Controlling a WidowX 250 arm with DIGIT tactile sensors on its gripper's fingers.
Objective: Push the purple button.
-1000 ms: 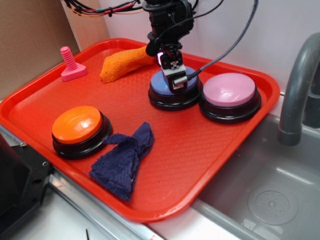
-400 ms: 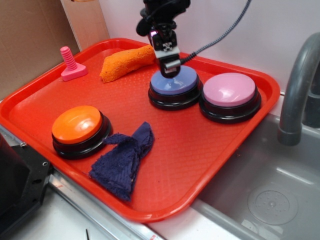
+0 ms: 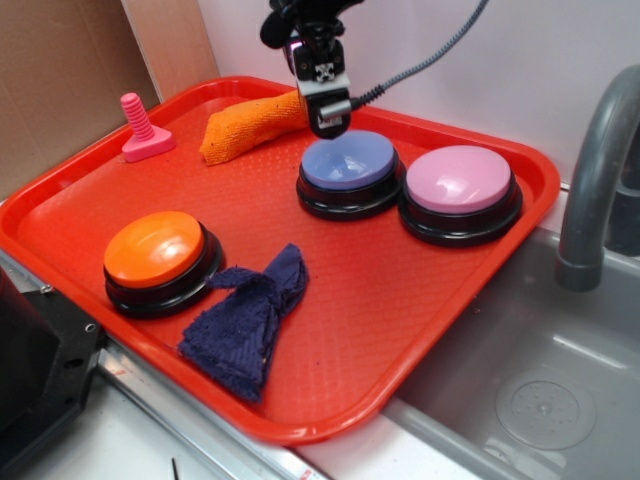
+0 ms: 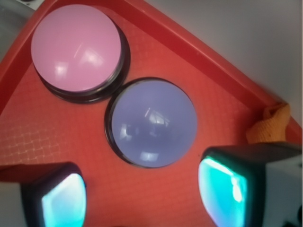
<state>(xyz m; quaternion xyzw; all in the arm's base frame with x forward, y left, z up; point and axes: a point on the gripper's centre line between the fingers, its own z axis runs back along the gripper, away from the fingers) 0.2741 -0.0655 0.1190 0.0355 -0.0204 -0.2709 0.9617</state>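
The purple button [image 3: 350, 163], a lavender-blue dome on a black base, sits at the back middle of the red tray [image 3: 400, 320]. My gripper [image 3: 328, 120] hangs just above its back-left edge and is not touching it. In the wrist view the purple button [image 4: 151, 123] lies ahead of the gripper [image 4: 142, 194]. The fingers [image 4: 222, 189] stand wide apart, open, with nothing held between them.
A pink-topped button [image 3: 460, 180] touches the purple one on its right, and an orange-topped button [image 3: 155, 248] sits front left. An orange cloth [image 3: 250, 125], a pink bolt [image 3: 140, 130] and a dark blue rag [image 3: 250, 315] lie on the tray. Sink [image 3: 520, 380] and faucet [image 3: 595, 190] are at right.
The gripper has lifted off the top of the purple button and moved up and back-left. The button and everything else on the tray stayed in place.
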